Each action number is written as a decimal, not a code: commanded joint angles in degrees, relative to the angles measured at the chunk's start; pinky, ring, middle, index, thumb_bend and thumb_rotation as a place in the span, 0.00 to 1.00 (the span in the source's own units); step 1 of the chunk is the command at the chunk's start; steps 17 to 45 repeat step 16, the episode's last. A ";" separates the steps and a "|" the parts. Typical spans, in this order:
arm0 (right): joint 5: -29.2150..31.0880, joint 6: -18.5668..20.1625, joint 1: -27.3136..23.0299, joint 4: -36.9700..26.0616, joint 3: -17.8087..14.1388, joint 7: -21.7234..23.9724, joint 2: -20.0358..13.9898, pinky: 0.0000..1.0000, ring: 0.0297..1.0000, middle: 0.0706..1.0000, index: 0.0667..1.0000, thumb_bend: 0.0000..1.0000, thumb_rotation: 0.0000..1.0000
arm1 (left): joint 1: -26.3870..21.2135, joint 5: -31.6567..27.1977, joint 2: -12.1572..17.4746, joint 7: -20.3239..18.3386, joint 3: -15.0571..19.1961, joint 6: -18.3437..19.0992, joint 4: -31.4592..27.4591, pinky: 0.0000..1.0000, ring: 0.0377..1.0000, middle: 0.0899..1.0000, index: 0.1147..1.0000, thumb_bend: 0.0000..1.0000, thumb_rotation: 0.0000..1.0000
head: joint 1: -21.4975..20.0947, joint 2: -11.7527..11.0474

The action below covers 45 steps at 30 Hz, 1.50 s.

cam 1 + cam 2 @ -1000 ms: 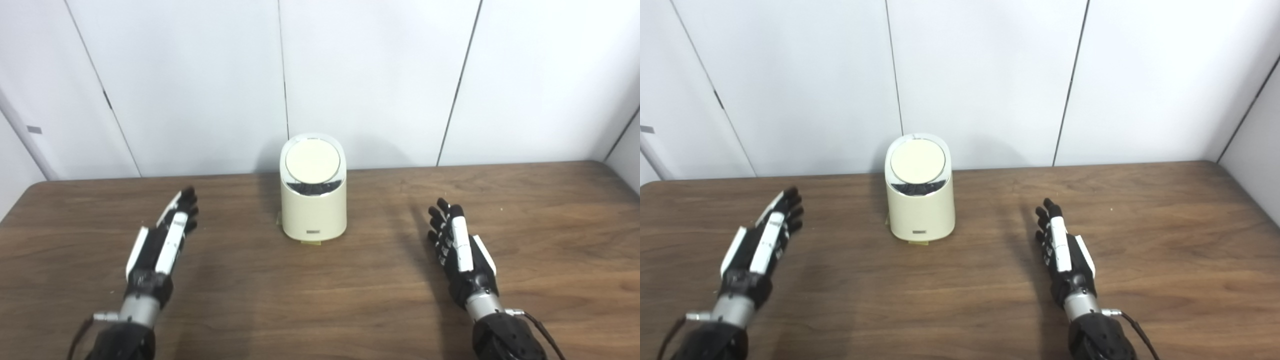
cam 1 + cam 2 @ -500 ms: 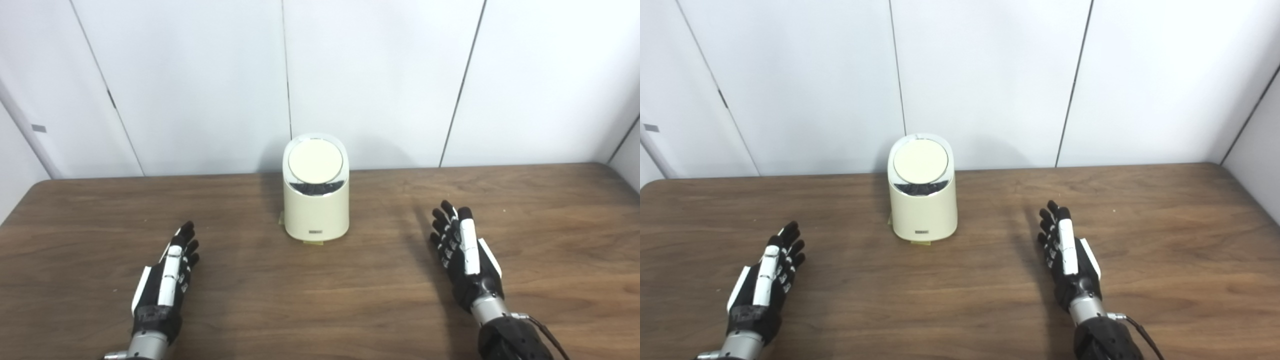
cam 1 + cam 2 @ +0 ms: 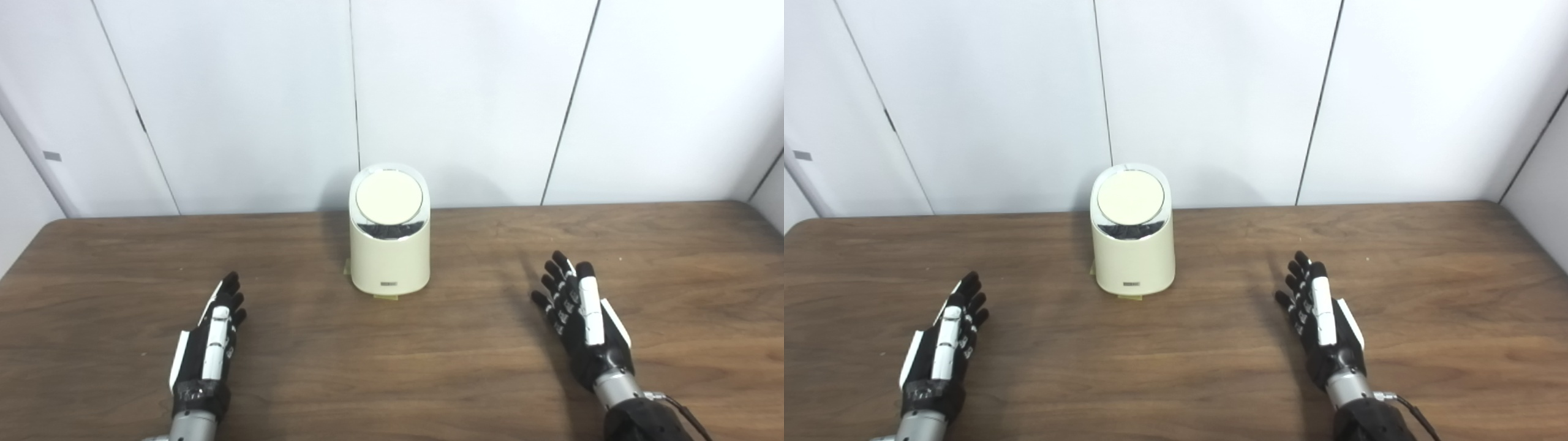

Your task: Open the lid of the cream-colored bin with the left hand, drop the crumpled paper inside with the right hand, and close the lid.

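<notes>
Bin (image 3: 389, 254) inside hidden under the shut lid (image 3: 389, 197); small front label (image 3: 388, 283) too small to read. Both forearms cut off by the bottom edge (left hand (image 3: 205, 352) wrist barely in frame). Table (image 3: 392, 367) cropped left, right and bottom.

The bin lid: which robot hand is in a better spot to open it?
Probably left. The left hand and right hand are both open and about equally far; the closed lid is the left's job.
</notes>
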 commanded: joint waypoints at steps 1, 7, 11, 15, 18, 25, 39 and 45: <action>-1.33 -0.60 0.75 -0.91 -0.40 0.11 -1.31 1.00 1.00 0.99 1.00 0.64 1.00 | 0.65 -0.31 -0.44 -0.03 -0.86 0.95 -1.20 0.99 0.98 0.97 0.98 0.51 0.90 | -0.19 0.28; -4.89 -4.77 0.63 0.96 0.03 -0.81 -1.45 1.00 1.00 0.98 0.99 0.63 1.00 | 0.71 -0.23 0.38 -0.10 -1.47 2.32 -3.03 0.98 0.96 0.96 0.98 0.52 0.91 | 0.63 0.25; -7.01 -6.89 0.20 2.14 0.26 -0.96 -1.57 1.00 1.00 0.98 0.98 0.65 1.00 | 0.46 -0.49 1.20 -0.39 -1.44 1.51 -3.13 0.98 0.96 0.97 0.98 0.50 0.92 | 1.49 -0.14; -7.23 -9.20 -0.19 3.69 -0.34 -0.79 -1.58 1.00 1.00 0.99 0.99 0.65 1.00 | 0.33 -0.97 1.31 -0.22 -1.26 1.77 -4.03 0.97 0.96 0.96 0.97 0.51 0.91 | 1.98 -0.57; -7.17 -9.62 -0.31 4.01 -0.54 -0.89 -1.48 1.00 1.00 0.99 0.99 0.65 1.00 | 0.23 -1.13 1.29 -0.23 -1.25 1.88 -4.18 0.97 0.96 0.96 0.97 0.50 0.91 | 2.26 -0.87; -7.17 -9.62 -0.31 4.01 -0.54 -0.89 -1.48 1.00 1.00 0.99 0.99 0.65 1.00 | 0.23 -1.13 1.29 -0.23 -1.25 1.88 -4.18 0.97 0.96 0.96 0.97 0.50 0.91 | 2.26 -0.87; -7.17 -9.62 -0.31 4.01 -0.54 -0.89 -1.48 1.00 1.00 0.99 0.99 0.65 1.00 | 0.23 -1.13 1.29 -0.23 -1.25 1.88 -4.18 0.97 0.96 0.96 0.97 0.50 0.91 | 2.26 -0.87; -7.17 -9.62 -0.31 4.01 -0.54 -0.89 -1.48 1.00 1.00 0.99 0.99 0.65 1.00 | 0.23 -1.13 1.29 -0.23 -1.25 1.88 -4.18 0.97 0.96 0.96 0.97 0.50 0.91 | 2.26 -0.87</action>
